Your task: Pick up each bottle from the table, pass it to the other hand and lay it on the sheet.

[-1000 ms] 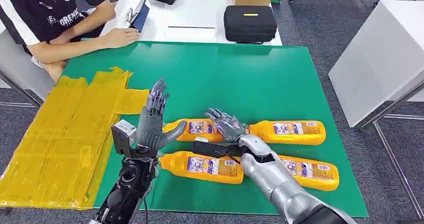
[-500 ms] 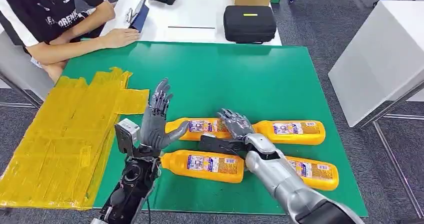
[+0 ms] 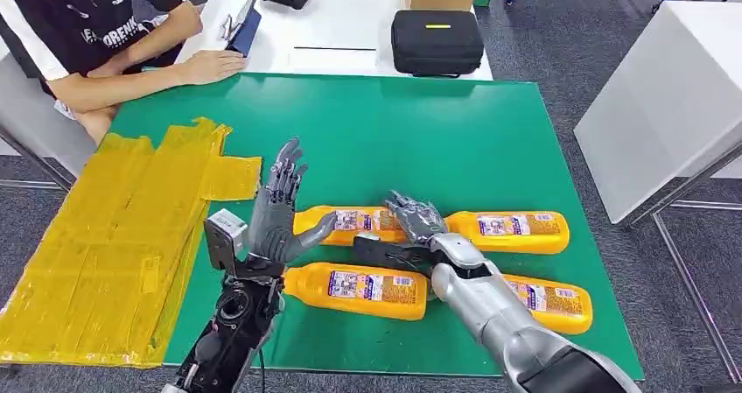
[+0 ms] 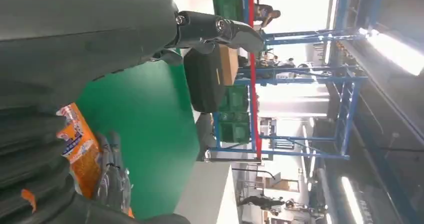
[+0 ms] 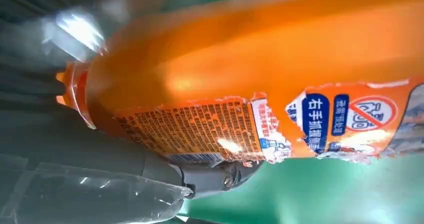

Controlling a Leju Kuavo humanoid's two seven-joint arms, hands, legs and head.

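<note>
From the head view, we are looking down on a green desk with four orange bottles lying on their sides toward six o'clock. We are holding our left hand upright above the desk, fingers spread and grasping nothing, with its thumb pointing toward three o'clock. Our right hand is resting on the far-left bottle, its fingers draped over the bottle's base; whether they are truly gripping it we cannot tell from here. The far-right bottle is lying just beside that hand at three o'clock. The near-left bottle is lying at five o'clock of the left hand, and the near-right bottle is partly covered by our right forearm. The yellow sheet is spreading over the desk's nine o'clock side. A person is sitting at eleven o'clock, and a black case is sitting on the white table at twelve.

From the left wrist view, we are seeing the left hand's dark fingers extended over the green desk.

From the right wrist view, we are seeing the far-left bottle's label close up, with the thick thumb lying against the bottle.
</note>
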